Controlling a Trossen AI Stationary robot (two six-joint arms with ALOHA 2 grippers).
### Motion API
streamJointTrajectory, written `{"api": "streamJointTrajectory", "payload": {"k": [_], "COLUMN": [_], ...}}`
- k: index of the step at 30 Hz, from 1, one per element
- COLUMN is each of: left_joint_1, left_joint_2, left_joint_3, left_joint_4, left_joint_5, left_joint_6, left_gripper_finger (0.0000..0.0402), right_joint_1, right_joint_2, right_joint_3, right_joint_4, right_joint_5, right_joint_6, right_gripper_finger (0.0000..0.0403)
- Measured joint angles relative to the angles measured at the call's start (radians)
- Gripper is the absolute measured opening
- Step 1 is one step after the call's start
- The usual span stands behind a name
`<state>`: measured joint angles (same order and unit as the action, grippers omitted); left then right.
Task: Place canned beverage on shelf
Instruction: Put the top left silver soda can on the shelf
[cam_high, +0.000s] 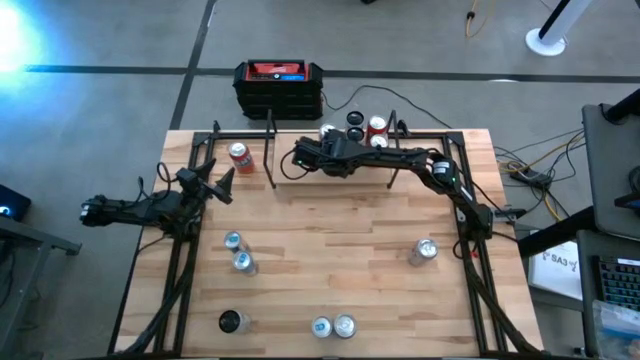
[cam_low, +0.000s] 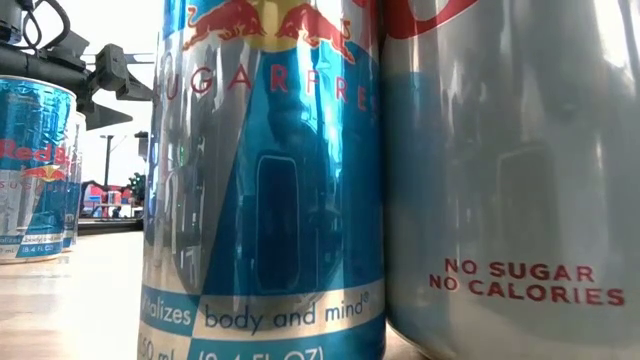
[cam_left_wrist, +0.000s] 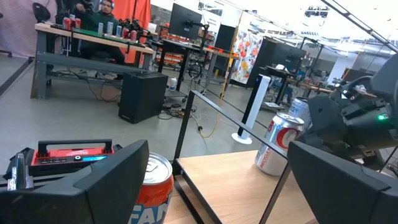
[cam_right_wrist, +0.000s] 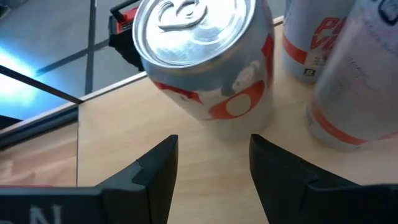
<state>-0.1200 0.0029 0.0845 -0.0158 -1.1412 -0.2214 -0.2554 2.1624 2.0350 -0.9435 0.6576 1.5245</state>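
A red-and-white canned beverage with a silver top (cam_right_wrist: 208, 68) (cam_left_wrist: 278, 144) stands on the shelf's light wood board (cam_right_wrist: 124, 124) (cam_high: 260, 140). My right gripper (cam_right_wrist: 214, 142) (cam_high: 300, 152) slants down at it from the table's right. Its fingers are drawn close, with a narrow gap between them that holds nothing. The can's base lies just beyond the tips. In the high view this can's top shows just behind the gripper. My left gripper (cam_left_wrist: 217, 180) (cam_high: 215, 185) waits level at the shelf's left end, open, with an orange-red can (cam_left_wrist: 152, 186) (cam_high: 238, 155) just beyond it. My right gripper has one fingertip (cam_right_wrist: 258, 146) overlapping the can's lower side (cam_right_wrist: 264, 121) in the right wrist view. Whether it touches the can I cannot tell. Bare board shows between the other fingertip and the can, which rests on its base.
Other cans (cam_high: 355, 125) (cam_right_wrist: 348, 74) crowd the shelf's far right, close beside the red-and-white can. A black box with a red top (cam_high: 278, 85) sits behind the shelf. Several loose cans stand on the table (cam_high: 238, 252) (cam_high: 424, 250) (cam_high: 333, 326), two of them filling the low view (cam_low: 265, 180).
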Motion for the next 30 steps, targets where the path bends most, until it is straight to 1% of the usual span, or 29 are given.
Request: {"api": "streamJointTrajectory", "payload": {"k": [12,30], "left_joint_1": [0.000,0.000], "left_joint_2": [0.000,0.000], "left_joint_3": [0.000,0.000], "left_joint_4": [0.000,0.000], "left_joint_5": [0.000,0.000], "left_joint_6": [0.000,0.000], "left_gripper_finger": [0.0368,0.0368], "right_joint_1": [-0.005,-0.029], "right_joint_2": [0.052,0.054], "right_joint_3": [-0.001,-0.001], "right_joint_4": [0.026,0.073], "right_joint_5": [-0.001,-0.001], "right_joint_6": [-0.005,-0.010], "right_gripper_finger": [0.0180,0.0180]}}
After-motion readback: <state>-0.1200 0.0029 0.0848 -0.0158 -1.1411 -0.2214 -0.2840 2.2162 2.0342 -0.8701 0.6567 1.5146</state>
